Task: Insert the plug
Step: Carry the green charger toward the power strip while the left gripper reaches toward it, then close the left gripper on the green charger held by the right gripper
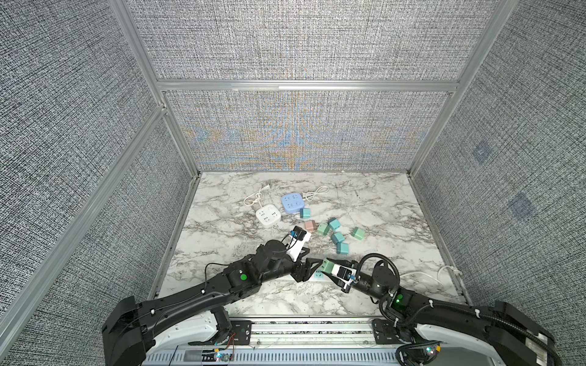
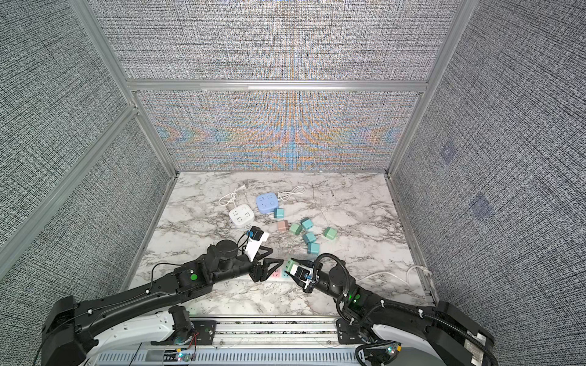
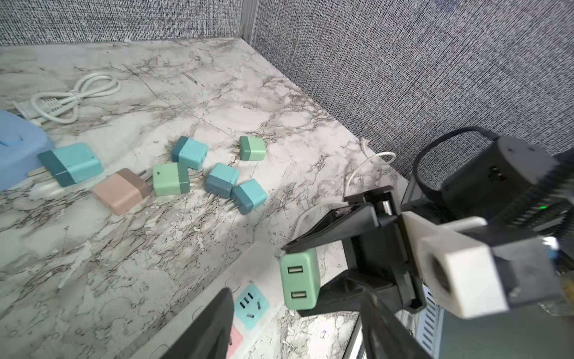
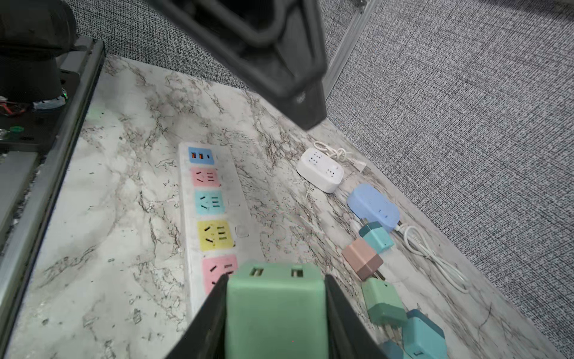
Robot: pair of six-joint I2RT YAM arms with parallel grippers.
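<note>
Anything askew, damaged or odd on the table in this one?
Nothing damaged or spilled. Loose plugs lie scattered on their sides on the table. The right gripper holds a green plug above the power strip, not yet inserted.

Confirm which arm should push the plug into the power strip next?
Right. The right gripper is shut on the green USB plug, held just over the power strip. The left gripper is open and holds nothing.

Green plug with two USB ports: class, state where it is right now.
In both top views the green plug sits near the front centre of the table, clamped in the right gripper and held over the power strip.
</note>
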